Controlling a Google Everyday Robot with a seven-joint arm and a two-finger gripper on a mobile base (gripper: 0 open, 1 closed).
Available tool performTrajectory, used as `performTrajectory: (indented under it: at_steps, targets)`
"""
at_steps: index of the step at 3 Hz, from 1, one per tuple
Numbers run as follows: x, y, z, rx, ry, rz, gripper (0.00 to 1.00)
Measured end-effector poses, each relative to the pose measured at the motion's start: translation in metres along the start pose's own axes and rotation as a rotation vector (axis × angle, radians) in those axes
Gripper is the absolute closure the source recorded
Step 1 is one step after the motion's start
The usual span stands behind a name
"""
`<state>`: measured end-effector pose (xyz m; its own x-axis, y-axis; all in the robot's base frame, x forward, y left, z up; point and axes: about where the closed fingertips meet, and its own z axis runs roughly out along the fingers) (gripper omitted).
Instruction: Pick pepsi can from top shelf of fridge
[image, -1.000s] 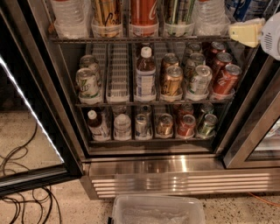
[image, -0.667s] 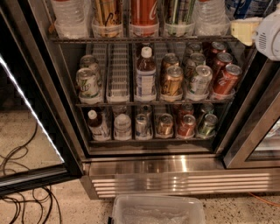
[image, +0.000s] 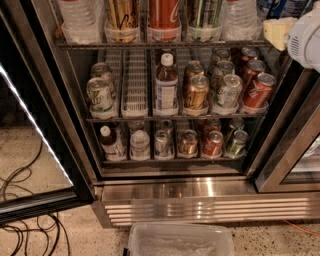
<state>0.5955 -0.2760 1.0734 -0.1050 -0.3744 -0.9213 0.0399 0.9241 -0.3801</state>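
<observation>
Speckled floor, loose black cables at left. Clear plastic tub at the bottom edge, in front of the fridge. Glass door swung open to the left, with a lit strip along its edge.

Top shelf runs across the upper part of the view. Left to right in its clear holders: water bottle, gold can, red can, green-and-silver can, second water bottle. Pepsi can sits at the far right end of that shelf. Only its lower blue-and-white part shows, cut by the top edge.

Gripper at upper right, its pale tip just below and in front of the pepsi can. White housing behind it runs off the right edge. Released or clenched: cannot tell. Contact with the can: cannot confirm.

Change over the last second: very little. Gripper has crept slightly forward, toward the can, and sits about the same sideways. Shelf contents unmoved.

Reading: a slow final approach, grasp not yet made. Gripper sits under the rightmost lane, so the choice of can looks correct. Risk: the second water bottle stands just beside the pepsi can, so entry looks tight and a nudge could topple it.
</observation>
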Motion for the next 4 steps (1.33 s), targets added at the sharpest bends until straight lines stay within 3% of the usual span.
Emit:
performTrajectory:
  at_steps: [2, 4]
  targets:
    - [0.002, -0.020, -0.007, 0.092, -0.009, 0.002, 0.31]
    - [0.015, -0.017, 0.013, 0.075, -0.018, 0.014, 0.31]
